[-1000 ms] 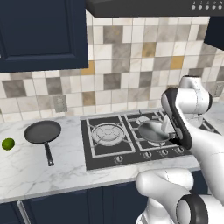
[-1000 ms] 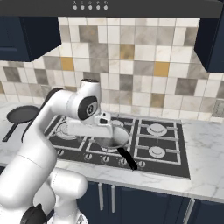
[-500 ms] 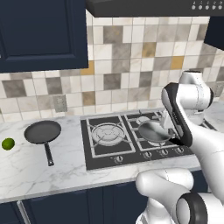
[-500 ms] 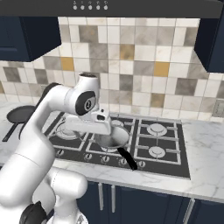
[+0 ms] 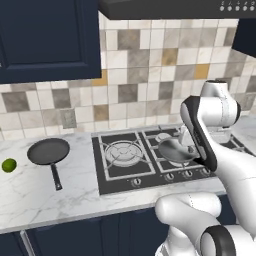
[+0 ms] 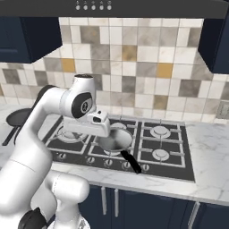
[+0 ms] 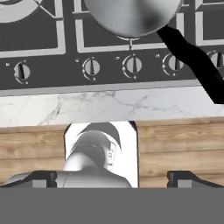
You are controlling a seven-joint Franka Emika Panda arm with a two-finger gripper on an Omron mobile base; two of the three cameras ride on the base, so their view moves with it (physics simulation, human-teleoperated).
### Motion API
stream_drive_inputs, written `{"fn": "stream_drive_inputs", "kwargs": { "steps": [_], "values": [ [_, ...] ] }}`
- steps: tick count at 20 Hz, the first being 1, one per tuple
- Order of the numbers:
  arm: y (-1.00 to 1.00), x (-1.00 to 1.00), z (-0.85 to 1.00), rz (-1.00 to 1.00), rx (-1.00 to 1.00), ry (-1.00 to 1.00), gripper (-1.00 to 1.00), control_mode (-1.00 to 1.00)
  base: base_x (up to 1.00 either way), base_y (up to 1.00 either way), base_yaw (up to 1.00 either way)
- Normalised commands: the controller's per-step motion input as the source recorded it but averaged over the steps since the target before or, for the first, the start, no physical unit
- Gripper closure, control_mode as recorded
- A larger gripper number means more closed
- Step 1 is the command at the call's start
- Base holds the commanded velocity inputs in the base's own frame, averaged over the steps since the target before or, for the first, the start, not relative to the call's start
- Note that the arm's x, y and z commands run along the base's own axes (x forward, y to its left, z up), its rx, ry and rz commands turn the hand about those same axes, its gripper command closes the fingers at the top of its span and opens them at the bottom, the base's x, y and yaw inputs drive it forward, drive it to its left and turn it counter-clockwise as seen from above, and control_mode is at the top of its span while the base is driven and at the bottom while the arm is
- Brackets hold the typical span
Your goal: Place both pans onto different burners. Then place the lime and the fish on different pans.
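The grey metal pan (image 6: 117, 139) rests on the cooktop's middle front burner, its black handle (image 6: 132, 162) pointing toward the counter edge. My gripper (image 6: 103, 132) hovers just left of and above it, open and holding nothing. In the hand view the grey pan (image 7: 131, 15) lies at the top, and the widely spread fingertips (image 7: 43, 177) rise at the bottom. The black pan (image 5: 48, 151) sits on the marble counter left of the cooktop. The lime (image 5: 8, 165) lies further left. The fish is out of view.
The large left burner (image 5: 120, 151) and the two right burners (image 6: 160, 131) carry nothing. A row of knobs (image 7: 131, 64) lines the cooktop front. The tiled wall and dark cabinets stand behind, and the range hood (image 6: 134, 6) hangs overhead.
My hand has drawn slightly left, away from the grey pan. The pan has stayed on its burner. The black pan and the lime have not moved.
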Motion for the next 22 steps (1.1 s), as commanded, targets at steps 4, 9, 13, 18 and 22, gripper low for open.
{"fn": "stream_drive_inputs", "kwargs": {
  "steps": [4, 9, 13, 18, 22],
  "values": [
    [0.00, 0.00, 0.00, 0.00, 0.00, 0.00, -1.00, 1.00, -0.26, 0.48, -0.08],
    [0.00, 0.00, 0.00, 0.00, 0.00, 0.00, -1.00, 1.00, -0.36, 0.53, -0.03],
    [0.00, 0.00, 0.00, 0.00, 0.00, 0.00, -1.00, 1.00, -0.22, 0.62, 0.00],
    [0.00, 0.00, 0.00, 0.00, 0.00, 0.00, -1.00, 1.00, -0.02, 0.55, 0.02],
    [0.00, 0.00, 0.00, 0.00, 0.00, 0.00, -1.00, 1.00, 0.02, 0.47, 0.04]
  ]
}}
